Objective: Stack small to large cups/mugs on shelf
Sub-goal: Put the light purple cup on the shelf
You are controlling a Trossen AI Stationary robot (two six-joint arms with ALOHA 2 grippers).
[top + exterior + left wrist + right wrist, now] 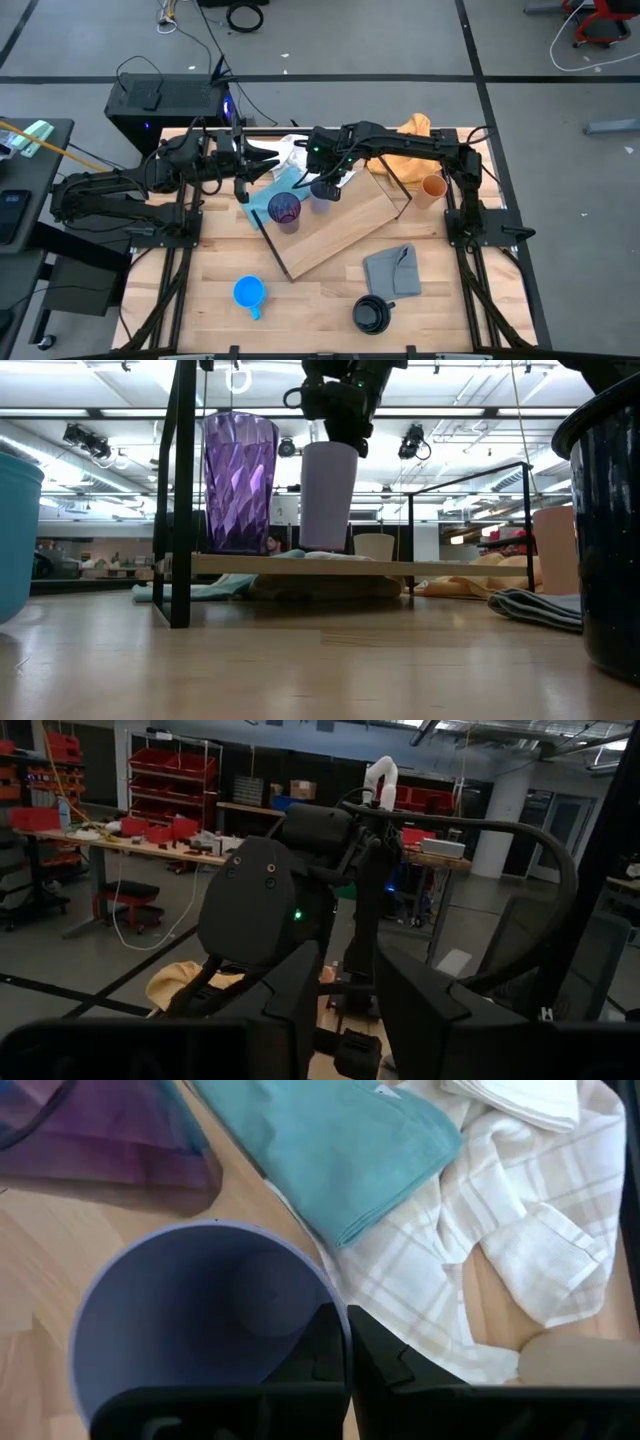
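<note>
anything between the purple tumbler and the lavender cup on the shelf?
No. The low view shows a bare gap between the purple tumbler and the lavender cup, with only the shelf board underneath.

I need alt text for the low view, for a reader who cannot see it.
A dark robot pincer comes from above and grips the rim of a lavender plastic cup standing on a light-wood shelf board, beside a ribbed dark purple tumbler. A bright blue mug and a black mug sit close at the edges.
</note>
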